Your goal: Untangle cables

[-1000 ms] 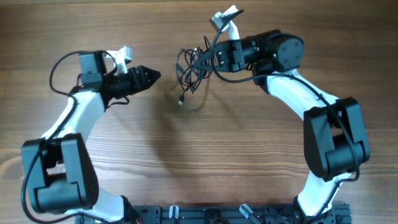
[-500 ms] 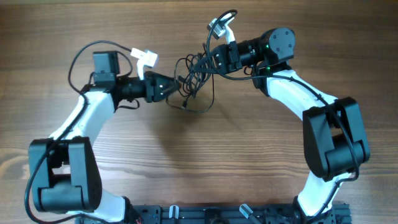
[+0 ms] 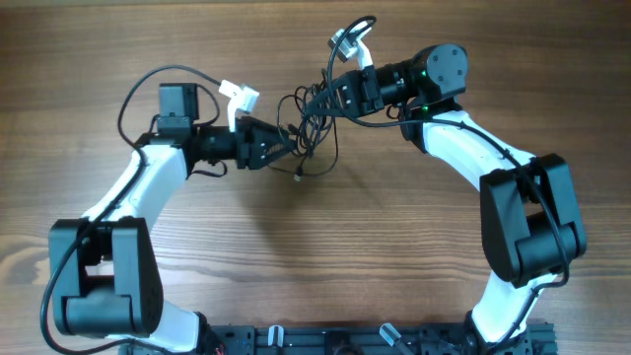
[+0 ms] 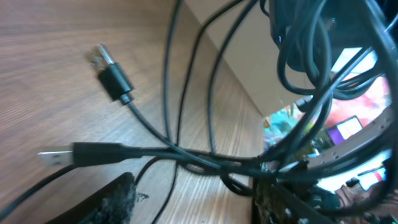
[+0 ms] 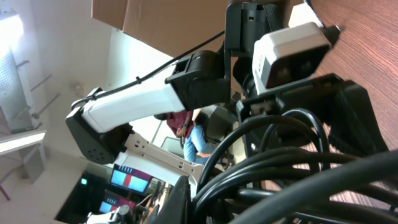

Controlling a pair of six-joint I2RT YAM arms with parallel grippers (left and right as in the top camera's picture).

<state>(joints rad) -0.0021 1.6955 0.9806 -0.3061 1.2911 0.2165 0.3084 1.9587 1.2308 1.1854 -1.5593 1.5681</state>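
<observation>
We saw the right gripper [image 3: 331,99] clamped shut on the cables [image 3: 308,126], a black tangle bunched at its fingertips and hanging in the air just left of it. The left gripper [image 3: 276,150] sat farther left, among the strands; its jaws stood open.

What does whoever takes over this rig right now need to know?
Right end effector: shut on the cables, gripping the bunch at its upper right.
Left end effector: open, pushed into the bunch's left side, strands between its jaws, nothing clamped.
Cables: one tangled bunch between the two end effectors; two plug ends lie free in the left wrist view.
Done: bunch gripped on one side.
Left: clamp a free strand with the left, pull it out, separate the rest.
</observation>
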